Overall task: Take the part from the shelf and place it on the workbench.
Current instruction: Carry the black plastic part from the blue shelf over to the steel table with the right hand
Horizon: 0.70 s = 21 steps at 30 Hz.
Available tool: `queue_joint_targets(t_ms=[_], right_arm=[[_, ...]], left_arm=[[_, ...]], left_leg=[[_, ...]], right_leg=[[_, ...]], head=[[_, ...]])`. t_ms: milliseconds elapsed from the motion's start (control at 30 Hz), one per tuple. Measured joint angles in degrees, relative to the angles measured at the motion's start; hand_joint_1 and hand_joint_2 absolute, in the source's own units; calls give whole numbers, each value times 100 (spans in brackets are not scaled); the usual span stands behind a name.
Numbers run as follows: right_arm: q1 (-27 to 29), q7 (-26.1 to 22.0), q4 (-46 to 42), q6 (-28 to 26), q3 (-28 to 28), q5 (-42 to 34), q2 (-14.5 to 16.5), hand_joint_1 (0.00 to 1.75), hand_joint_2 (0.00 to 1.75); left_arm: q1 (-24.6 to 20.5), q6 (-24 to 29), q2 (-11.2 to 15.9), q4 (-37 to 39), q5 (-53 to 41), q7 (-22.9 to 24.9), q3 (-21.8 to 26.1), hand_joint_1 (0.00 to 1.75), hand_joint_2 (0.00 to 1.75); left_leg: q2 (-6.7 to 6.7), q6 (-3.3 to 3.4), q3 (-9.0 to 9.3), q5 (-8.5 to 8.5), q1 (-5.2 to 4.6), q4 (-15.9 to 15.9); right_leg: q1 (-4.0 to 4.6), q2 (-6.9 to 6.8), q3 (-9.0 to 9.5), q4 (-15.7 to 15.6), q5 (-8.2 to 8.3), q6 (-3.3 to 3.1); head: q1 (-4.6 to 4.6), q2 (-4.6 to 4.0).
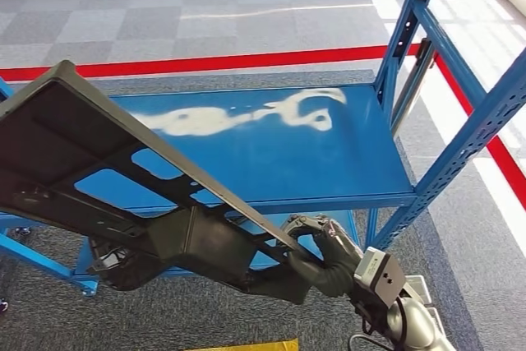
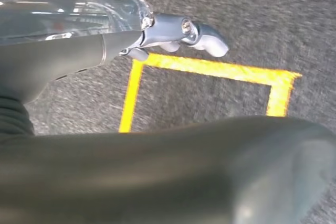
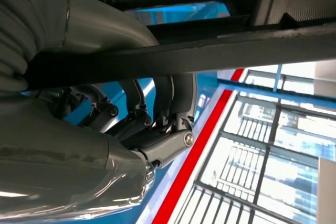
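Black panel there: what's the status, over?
Right hand grips the black panel by its near edge. Left hand empty, over a yellow floor marking. Panel tilted above the blue shelf.

The part (image 1: 93,145), a large dark frame, is cut off by the left edge of the head view, so its full length is not visible. It hides the front left corner of the blue shelf (image 1: 297,154) and most of the lower level. The right hand (image 1: 322,256) grips the part's edge, and the part covers some of its fingers. In the left wrist view, the left hand's fingers are plainly visible, and they hold nothing.
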Motion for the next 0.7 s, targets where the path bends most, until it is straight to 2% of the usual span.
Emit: queue_joint_targets(t_ms=[33, 67, 100, 167, 200, 233, 267, 300, 367, 400, 433, 500, 533, 567, 600, 633, 667, 700], right_arm=[[3, -1, 0, 1, 1, -1, 3, 175, 175], [3, -3, 0, 1, 2, -1, 3, 175, 175], [3, -5, 0, 1, 2, -1, 3, 175, 175], [9, -9, 2, 1, 2, -1, 3, 175, 175], [15, -9, 4, 1, 2, -1, 3, 175, 175], [22, -9, 5, 1, 2, -1, 3, 175, 175], [25, -9, 7, 1, 2, -1, 3, 175, 175], [24, -8, 7, 1, 2, -1, 3, 175, 175], [13, -8, 6, 1, 3, -1, 3, 175, 175], [7, -8, 4, 1, 3, -2, 3, 175, 175], [2, -9, 3, 1, 3, -2, 3, 175, 175], [0, -9, 1, 1, 4, -3, 4, 175, 175], [-4, -9, 1, 1, 6, -3, 7, 175, 175], [-6, -9, 1, 1, 8, -3, 15, 175, 175], [-7, -9, 1, 1, 11, -3, 25, 175, 175], [-8, -10, 1, 1, 13, -4, 36, 175, 175], [-4, -10, 3, 1, 15, -4, 46, 175, 175], [-1, -11, 6, 1, 18, -5, 55, 175, 175]], left_arm=[[3, 1, 1, 0, 0, -2, 3, 0, 175], [4, 2, 1, 0, 0, -4, 7, 0, 175], [4, 3, 2, 0, 0, -7, 9, 0, 175], [2, 2, 2, 0, 0, -10, 13, 0, 175], [4, 2, 2, 0, 0, -11, 14, 0, 175], [5, 2, 2, 0, 0, -11, 15, 0, 175], [4, 2, 3, 0, 0, -11, 16, 0, 175], [3, 2, 3, 0, 0, -11, 17, 0, 175], [1, 2, 1, 0, 0, -11, 20, 0, 175], [-1, 2, -1, 0, 0, -11, 20, 0, 175], [-2, 2, -2, 0, 0, -12, 20, 0, 175], [1, 2, -2, 0, 0, -13, 21, 0, 175], [4, 2, 2, 0, 0, -14, 21, 0, 175], [4, 2, 5, 0, 0, -15, 22, 0, 175], [4, 2, 8, 0, 0, -15, 22, 0, 175], [1, 2, 10, 0, 0, -16, 22, 0, 175], [0, 2, 10, 0, 0, -16, 22, 0, 175], [1, 3, 10, 0, 0, -16, 22, 0, 175]], left_leg=[[12, 15, -12, 41, 9, -35], [24, 43, -33, 94, 20, -71], [38, 70, -64, 151, 30, -104], [57, 121, -163, 238, 20, -108], [65, 131, -218, 275, 9, -101], [72, 137, -273, 311, 0, -91], [76, 135, -324, 340, -7, -76], [78, 129, -369, 361, -11, -57], [78, 108, -445, 387, -24, 4], [77, 86, -473, 403, -31, 32], [77, 59, -496, 424, -34, 54], [75, -9, -526, 482, -33, 63], [71, -43, -543, 467, -29, 73], [67, -78, -574, 376, -23, 135], [62, -115, -629, 198, -11, 288], [60, -153, -702, -54, 12, 544], [60, -189, -787, -308, 35, 877], [61, -221, -857, -493, 58, 1206]], right_leg=[[-3, 6, -11, 8, -19, 36], [-4, 15, -33, 72, -114, 59], [-3, 25, -85, 240, -294, 72], [-5, 36, -266, 877, -786, 80], [-4, 37, -338, 1201, -953, 91], [-3, 38, -338, 1387, -1010, 103], [-2, 39, -236, 1359, -952, 113], [-1, 38, -31, 1115, -816, 118], [17, 37, 514, 301, -572, 84], [30, 37, 700, -15, -517, 51], [46, 38, 797, -201, -506, 17], [57, 39, 787, -265, -481, -50], [47, 29, 761, -281, -447, -89], [30, 18, 722, -294, -403, -138], [12, 5, 671, -308, -352, -180], [4, -7, 608, -311, -305, -204], [3, -11, 544, -307, -259, -217], [2, -17, 482, -302, -214, -214]], head=[[1, 0], [3, 0], [5, 0], [8, 0], [8, 0], [8, 0], [8, 0], [8, 0], [8, 0], [8, 0], [7, 0], [7, 0], [4, 0], [2, 0], [-1, 0], [-3, 0], [-3, 0], [-3, 0]])
